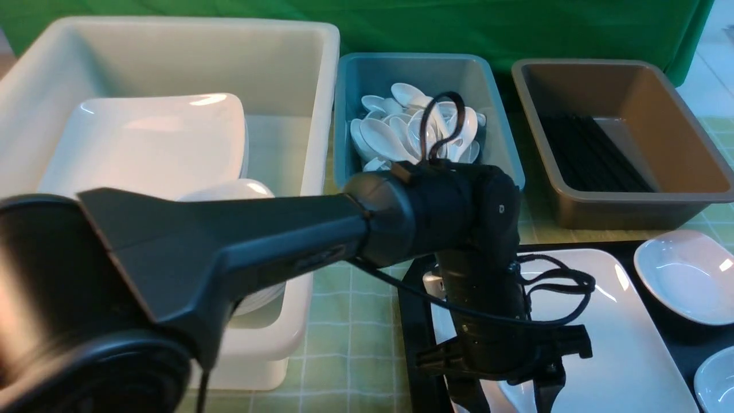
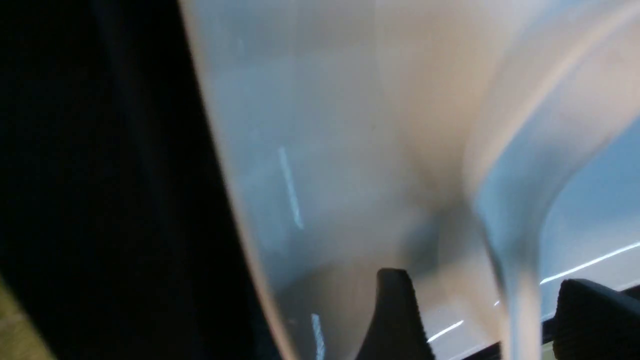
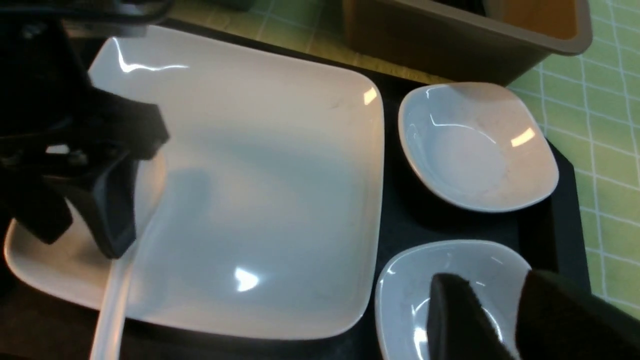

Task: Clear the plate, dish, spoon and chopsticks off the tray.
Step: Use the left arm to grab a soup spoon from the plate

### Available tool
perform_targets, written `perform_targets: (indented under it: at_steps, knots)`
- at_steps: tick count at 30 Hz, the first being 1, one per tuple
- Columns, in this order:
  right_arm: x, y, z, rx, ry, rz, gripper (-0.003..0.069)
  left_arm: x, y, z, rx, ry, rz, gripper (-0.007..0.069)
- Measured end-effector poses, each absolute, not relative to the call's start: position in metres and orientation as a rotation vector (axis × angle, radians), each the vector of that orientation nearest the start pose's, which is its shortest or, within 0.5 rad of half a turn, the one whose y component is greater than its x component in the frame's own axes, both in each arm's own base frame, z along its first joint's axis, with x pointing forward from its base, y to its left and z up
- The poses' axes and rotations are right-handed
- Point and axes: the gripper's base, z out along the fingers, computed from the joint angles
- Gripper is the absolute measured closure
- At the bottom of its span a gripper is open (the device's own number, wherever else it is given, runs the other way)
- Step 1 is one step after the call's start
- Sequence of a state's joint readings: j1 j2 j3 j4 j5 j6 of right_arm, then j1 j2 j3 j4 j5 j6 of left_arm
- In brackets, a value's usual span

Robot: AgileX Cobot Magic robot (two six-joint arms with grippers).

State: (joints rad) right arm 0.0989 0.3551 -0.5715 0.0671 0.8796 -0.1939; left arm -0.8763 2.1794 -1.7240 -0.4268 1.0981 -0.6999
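Tray point(image 3: 542, 232) w/ plate point(image 3: 280, 190), 2 dishes point(image 3: 475, 145)

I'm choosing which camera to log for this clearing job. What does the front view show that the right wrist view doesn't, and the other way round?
Only the front view: the white tub and the teal tub, with their contents.
Only the right wrist view: the right gripper, open above the near dish, and the spoon, its handle running out from between the open fingers of the left gripper.
Both: the plate, the tray, the far dish, the brown tub and the left gripper.
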Motion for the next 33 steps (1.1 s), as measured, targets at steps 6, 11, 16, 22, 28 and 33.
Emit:
perform_targets:
  at_steps: [6, 11, 16, 22, 28, 33]
  knots:
    - [0.057, 0.011, 0.304, -0.316, 2.122, 0.035, 0.0463, 0.267, -0.372, 0.183, -0.104, 3.276, -0.603, 0.0237]
    - [0.057, 0.011, 0.304, -0.317, 2.121, 0.036, 0.0456, 0.268, -0.370, 0.180, -0.155, 3.281, -0.550, 0.0239]
    - [0.057, 0.011, 0.304, -0.315, 2.122, 0.037, 0.0449, 0.267, -0.368, 0.168, -0.142, 3.323, -0.444, 0.0242]
    - [0.056, 0.011, 0.304, -0.301, 2.127, 0.046, 0.0440, 0.272, -0.367, 0.167, -0.115, 3.282, -0.397, 0.0244]
    - [0.056, 0.011, 0.303, -0.300, 2.132, 0.047, 0.0428, 0.290, -0.360, 0.177, -0.071, 3.234, -0.327, 0.0244]
    - [0.056, 0.011, 0.303, -0.293, 2.133, 0.051, 0.0424, 0.303, -0.367, 0.201, -0.076, 3.202, -0.517, 0.0244]
